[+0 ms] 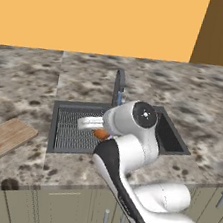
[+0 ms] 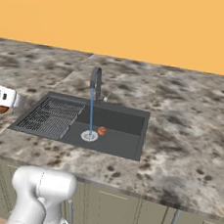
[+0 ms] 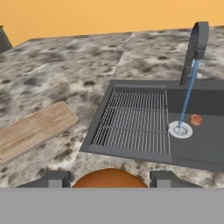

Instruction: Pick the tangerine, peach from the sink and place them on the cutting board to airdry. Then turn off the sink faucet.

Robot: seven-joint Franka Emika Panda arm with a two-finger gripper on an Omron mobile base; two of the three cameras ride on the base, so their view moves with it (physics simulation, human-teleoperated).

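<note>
My gripper (image 3: 109, 180) is shut on the tangerine (image 3: 109, 177), an orange fruit that bulges up between the two fingertips. In the left base view the gripper (image 1: 96, 129) hangs over the ribbed half of the sink (image 1: 56, 125) with the tangerine (image 1: 100, 134) in it. The peach (image 3: 196, 120) lies on the sink floor beside the silver drain (image 3: 180, 129), also seen from the right base as the peach (image 2: 102, 130). The sink faucet (image 3: 197, 46) runs a thin stream of water onto the drain. The wooden cutting board (image 3: 35, 129) lies on the counter left of the sink.
Speckled stone counter (image 1: 205, 107) surrounds the sink, with an orange wall behind. A small dark blotch in the stone sits at the counter's front edge below the cutting board (image 1: 3, 140). My own arm (image 1: 125, 166) crosses the sink's front rim.
</note>
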